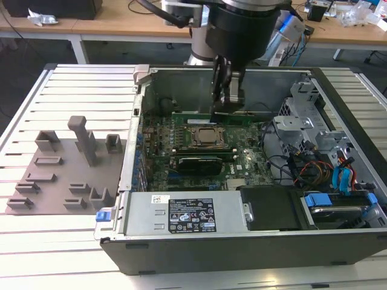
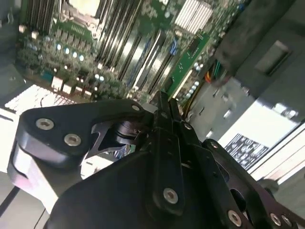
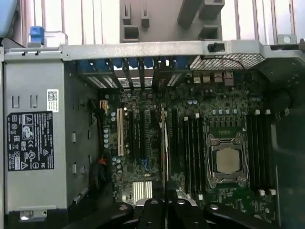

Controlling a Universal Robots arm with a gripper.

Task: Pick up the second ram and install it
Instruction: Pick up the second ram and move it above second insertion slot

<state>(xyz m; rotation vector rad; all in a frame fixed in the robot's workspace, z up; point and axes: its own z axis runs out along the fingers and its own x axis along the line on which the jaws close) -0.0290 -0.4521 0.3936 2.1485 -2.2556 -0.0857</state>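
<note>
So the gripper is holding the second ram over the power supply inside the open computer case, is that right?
Not quite. In the exterior view the gripper holds the second ram high over the motherboard on the near side of the processor socket, not over the power supply. It is above the open computer case.

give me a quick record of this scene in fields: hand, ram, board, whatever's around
hand: shut on the second ram, up above the open case
second ram: green strip, level, in the air above the motherboard, on the near side of the processor socket in the exterior view; not seated
motherboard: flat in the case
grey holder blocks: on the table, to the exterior view's left of the case
</note>
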